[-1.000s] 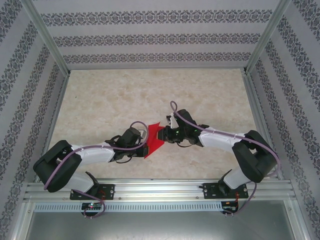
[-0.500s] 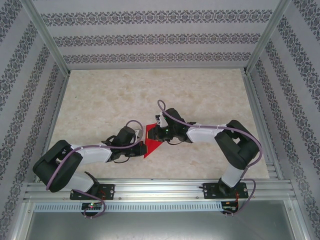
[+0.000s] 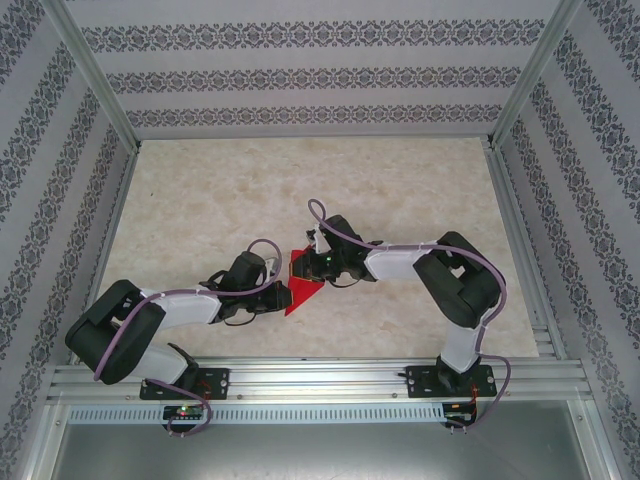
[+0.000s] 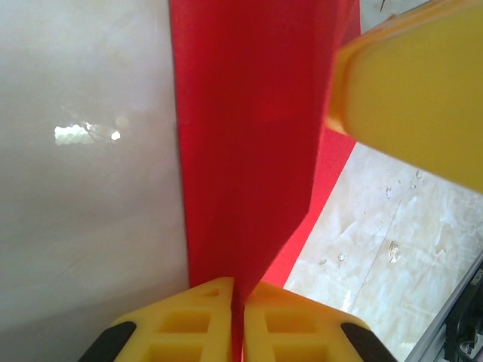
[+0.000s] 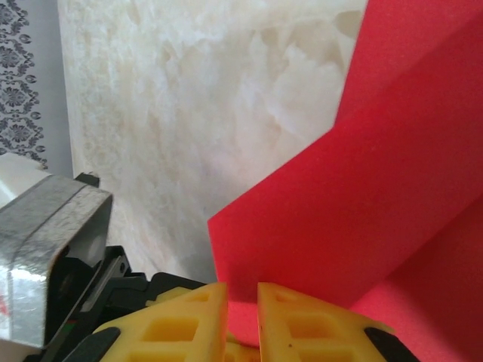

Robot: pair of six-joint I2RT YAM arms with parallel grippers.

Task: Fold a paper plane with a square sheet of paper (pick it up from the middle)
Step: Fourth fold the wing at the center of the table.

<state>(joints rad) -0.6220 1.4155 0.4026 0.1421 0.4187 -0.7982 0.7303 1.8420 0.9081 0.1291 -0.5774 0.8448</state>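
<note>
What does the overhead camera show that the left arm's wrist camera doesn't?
Overhead: both arms whole, the left arm and the right arm, reaching toward each other over the pale table, with patterned walls around. Left wrist: a close look at the left gripper shut on the red paper, with the other arm's yellow finger close by. Shared: the red paper and the marbled tabletop.

The square sheet of paper sits over the front middle of the bench. The left claw pinches the sheet from its left side. The right claw grips it from behind and to the right. In front of the sheet stand the left arm's base, off to its left, and the right arm's base, off to its right.
</note>
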